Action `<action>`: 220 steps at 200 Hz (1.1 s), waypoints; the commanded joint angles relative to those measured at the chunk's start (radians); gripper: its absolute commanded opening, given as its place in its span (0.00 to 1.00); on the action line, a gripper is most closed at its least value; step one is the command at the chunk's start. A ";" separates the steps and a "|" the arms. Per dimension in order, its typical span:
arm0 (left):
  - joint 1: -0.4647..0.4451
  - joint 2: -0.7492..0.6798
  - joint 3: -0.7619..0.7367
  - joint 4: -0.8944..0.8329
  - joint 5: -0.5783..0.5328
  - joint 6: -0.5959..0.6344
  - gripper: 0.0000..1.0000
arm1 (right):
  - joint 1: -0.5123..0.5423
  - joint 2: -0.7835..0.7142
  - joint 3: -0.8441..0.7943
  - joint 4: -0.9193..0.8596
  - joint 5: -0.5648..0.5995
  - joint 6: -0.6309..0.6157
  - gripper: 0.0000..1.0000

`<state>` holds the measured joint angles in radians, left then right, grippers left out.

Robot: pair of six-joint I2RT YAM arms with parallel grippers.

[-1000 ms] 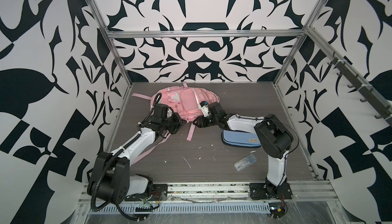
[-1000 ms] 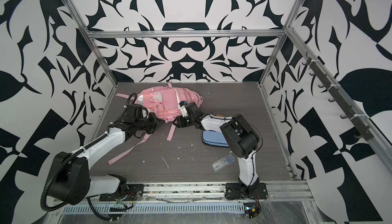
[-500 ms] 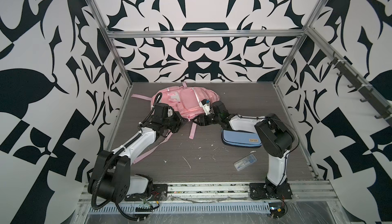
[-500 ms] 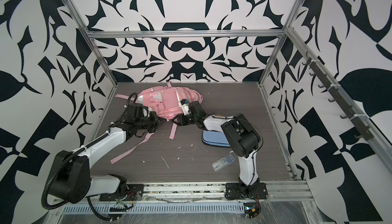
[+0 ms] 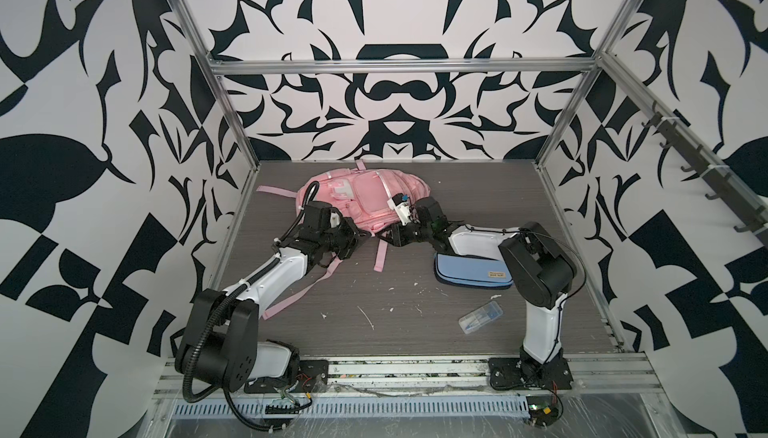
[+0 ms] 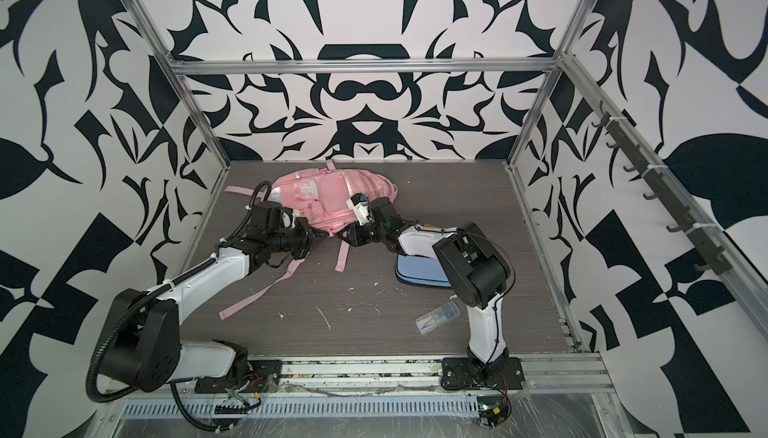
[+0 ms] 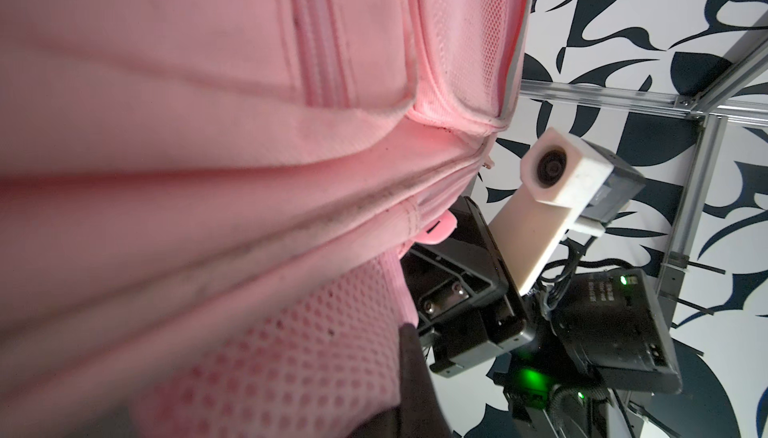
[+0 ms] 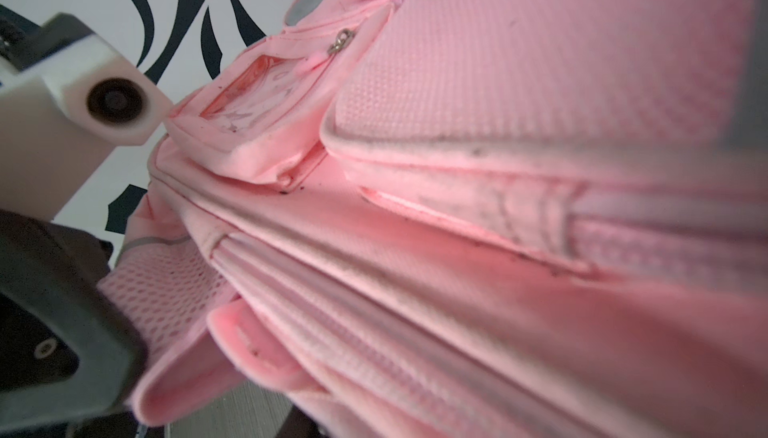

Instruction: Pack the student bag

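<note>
Student bag (image 5: 370, 195) lies flat at the far middle of the table (image 5: 415, 332), pocketed front facing up. Its long axis runs left to right, roughly parallel to the back wall. The zippered edge faces the arms, and loose pink straps (image 5: 379, 255) trail toward the near side. Which end is the top: cannot tell. Left gripper (image 5: 355, 237) sits low at the bag's near-left edge with its jaws pressed together; the fabric hides whether any is caught between them. Right gripper (image 5: 388, 236) is at the near-right edge, just beside a pink zip pull (image 7: 149, 228); spread or closed, cannot tell. Blue pencil case (image 5: 469, 276) lies apart under the right arm.
</note>
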<state>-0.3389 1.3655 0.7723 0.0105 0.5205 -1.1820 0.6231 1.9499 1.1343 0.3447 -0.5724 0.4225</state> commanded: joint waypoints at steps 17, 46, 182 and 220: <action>-0.011 -0.008 0.024 0.056 0.056 -0.011 0.00 | 0.001 -0.039 0.012 0.037 0.040 -0.047 0.10; 0.000 -0.018 0.024 -0.025 0.030 0.008 0.37 | -0.001 -0.073 -0.016 0.007 0.082 -0.071 0.00; 0.106 -0.308 -0.340 -0.054 -0.196 -0.124 0.96 | 0.031 -0.146 0.057 -0.310 0.067 -0.202 0.00; 0.126 -0.215 -0.360 0.174 -0.218 -0.115 0.90 | 0.053 -0.176 0.023 -0.345 0.081 -0.216 0.00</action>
<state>-0.2237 1.0882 0.4156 0.0257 0.3462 -1.2987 0.6601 1.8503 1.1580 -0.0013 -0.4744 0.2390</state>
